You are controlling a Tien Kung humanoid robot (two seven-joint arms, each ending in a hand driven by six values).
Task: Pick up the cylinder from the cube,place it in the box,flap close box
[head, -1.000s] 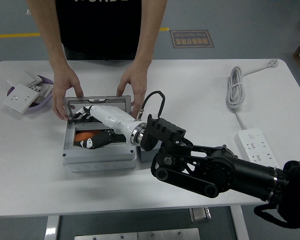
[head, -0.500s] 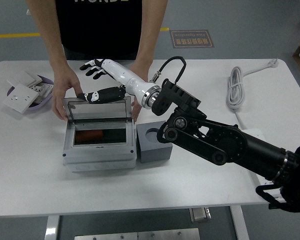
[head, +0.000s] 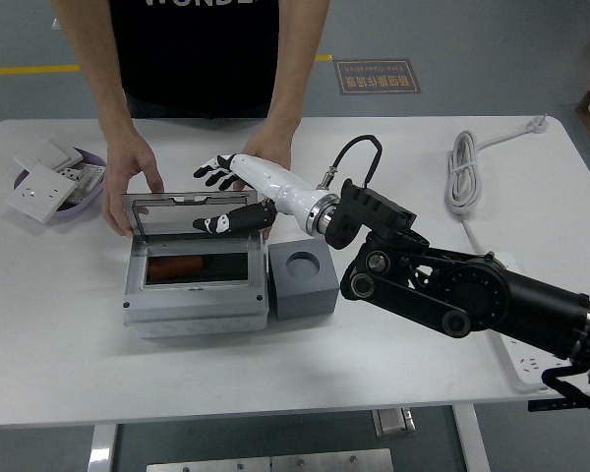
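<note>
The orange cylinder (head: 174, 267) lies inside the grey box (head: 197, 295). The box's clear flap (head: 189, 215) stands raised at the back. The grey cube (head: 304, 280), with an empty round hole on top, stands right of the box. My right hand (head: 221, 197) is open and empty, fingers spread, at the flap's right end, thumb against it. A person's two hands (head: 130, 167) rest at the flap's two back corners.
A purple bowl with white socket plates (head: 49, 182) sits at the far left. A coiled white cable (head: 464, 172) and a power strip (head: 503, 280) lie at the right.
My right hand came out of the box without the cylinder, rose above the flap, then moved right and down toward the flap's right end.
</note>
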